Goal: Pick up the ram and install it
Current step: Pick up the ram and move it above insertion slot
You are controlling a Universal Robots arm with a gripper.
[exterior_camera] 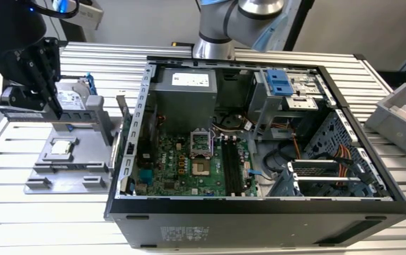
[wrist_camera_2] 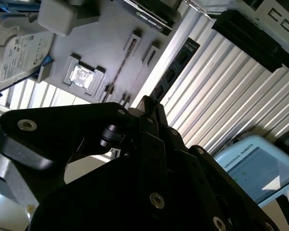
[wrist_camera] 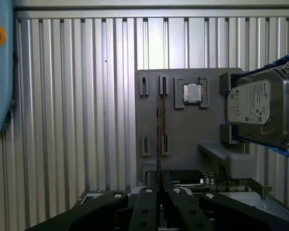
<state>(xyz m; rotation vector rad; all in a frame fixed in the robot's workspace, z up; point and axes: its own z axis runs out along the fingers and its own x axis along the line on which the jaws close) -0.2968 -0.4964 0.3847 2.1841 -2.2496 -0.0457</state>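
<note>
Slatted metal table (exterior_camera: 47, 223), grey tray (exterior_camera: 68, 176), ram (wrist_camera: 159, 134)

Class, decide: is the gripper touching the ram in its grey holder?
Apart. In the second wrist view, a bare patch of the grey holder shows between the gripper and the ram.

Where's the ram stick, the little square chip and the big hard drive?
ram (wrist_camera: 159, 130): first wrist view, on its narrow edge, midway along.
processor chip (wrist_camera: 192, 93): first wrist view, middle of its silver lid.
hard drive (wrist_camera: 255, 113): first wrist view, middle of its labelled silver face.
</note>
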